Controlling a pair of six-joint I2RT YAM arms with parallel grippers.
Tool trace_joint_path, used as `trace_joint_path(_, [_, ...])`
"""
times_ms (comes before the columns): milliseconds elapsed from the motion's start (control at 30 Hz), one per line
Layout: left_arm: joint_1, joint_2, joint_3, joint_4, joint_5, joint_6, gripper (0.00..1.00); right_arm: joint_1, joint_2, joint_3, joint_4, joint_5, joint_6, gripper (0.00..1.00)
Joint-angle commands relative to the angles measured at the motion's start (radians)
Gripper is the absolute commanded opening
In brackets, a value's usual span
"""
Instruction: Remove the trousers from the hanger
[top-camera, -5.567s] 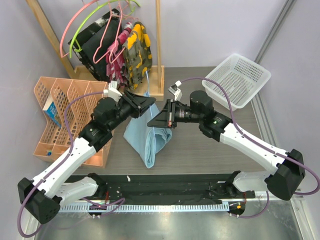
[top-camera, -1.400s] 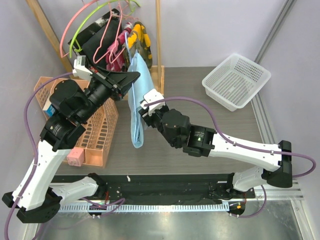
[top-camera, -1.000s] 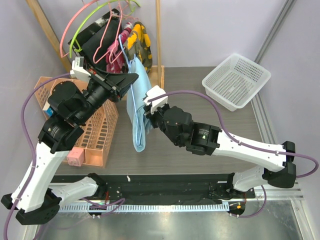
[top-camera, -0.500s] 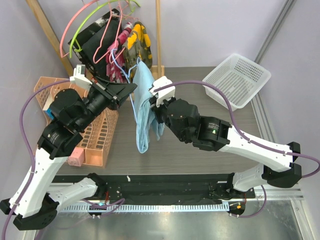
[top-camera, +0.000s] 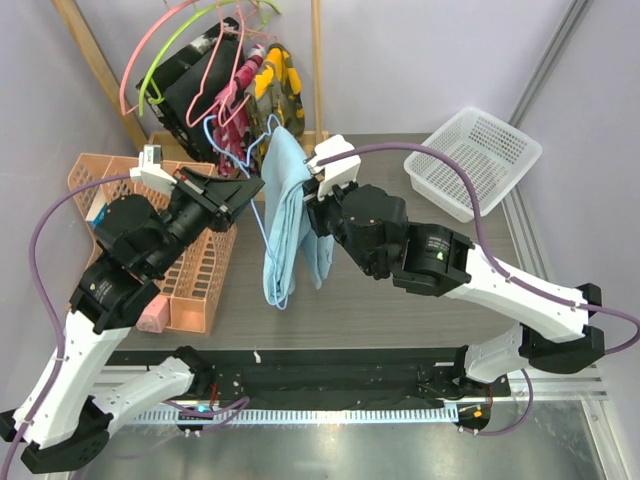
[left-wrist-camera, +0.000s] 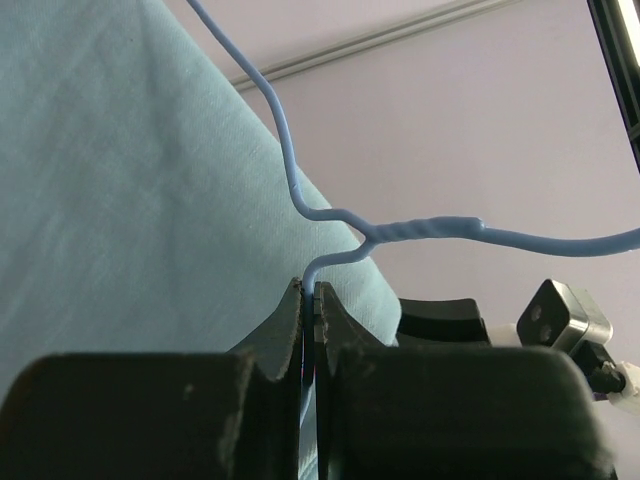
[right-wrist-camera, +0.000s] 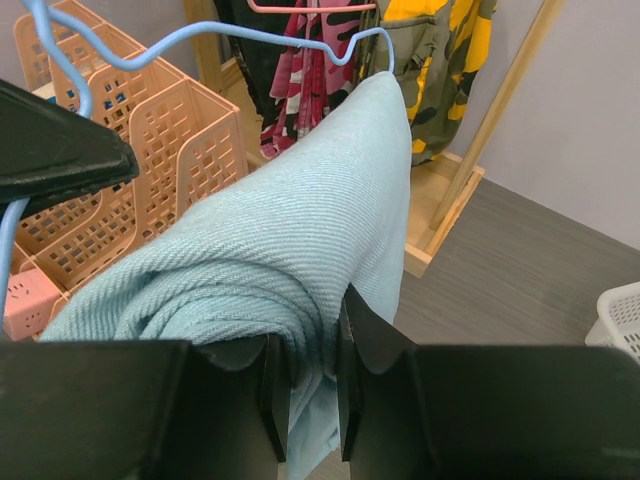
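The light-blue wire hanger (top-camera: 232, 137) is held up above the table, and the sky-blue trousers (top-camera: 284, 215) hang folded over its bar. My left gripper (top-camera: 252, 187) is shut on the hanger's wire (left-wrist-camera: 318, 272) just below the twisted neck. My right gripper (top-camera: 312, 205) is shut on a bunched fold of the trousers (right-wrist-camera: 270, 270), at their right side below the bar. The hanger's shoulder (right-wrist-camera: 200, 45) shows at the top of the right wrist view.
A wooden rack (top-camera: 318, 90) at the back holds pink and lime-green hangers (top-camera: 175, 50), a black garment and a yellow-camouflage garment (top-camera: 280, 85). Orange baskets (top-camera: 195, 270) stand at the left. A white basket (top-camera: 470, 160) sits at the back right.
Both arms have lifted hanger and trousers off the table. Over the last second my right gripper has pulled the trousers to the right, and the cloth has bunched along the bar.
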Motion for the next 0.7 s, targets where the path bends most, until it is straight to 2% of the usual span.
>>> trace_joint_path(0, [0.000, -0.024, -0.008, 0.004, -0.043, 0.024, 0.00, 0.008, -0.050, 0.118, 0.126, 0.013, 0.041, 0.01])
trace_joint_path(367, [-0.001, -0.024, -0.042, -0.028, -0.040, 0.010, 0.00, 0.009, -0.033, 0.212, 0.143, -0.051, 0.039, 0.01])
trace_joint_path(667, [-0.001, -0.084, -0.135, -0.041, -0.063, -0.002, 0.00, 0.009, 0.014, 0.348, 0.143, -0.027, -0.077, 0.01])
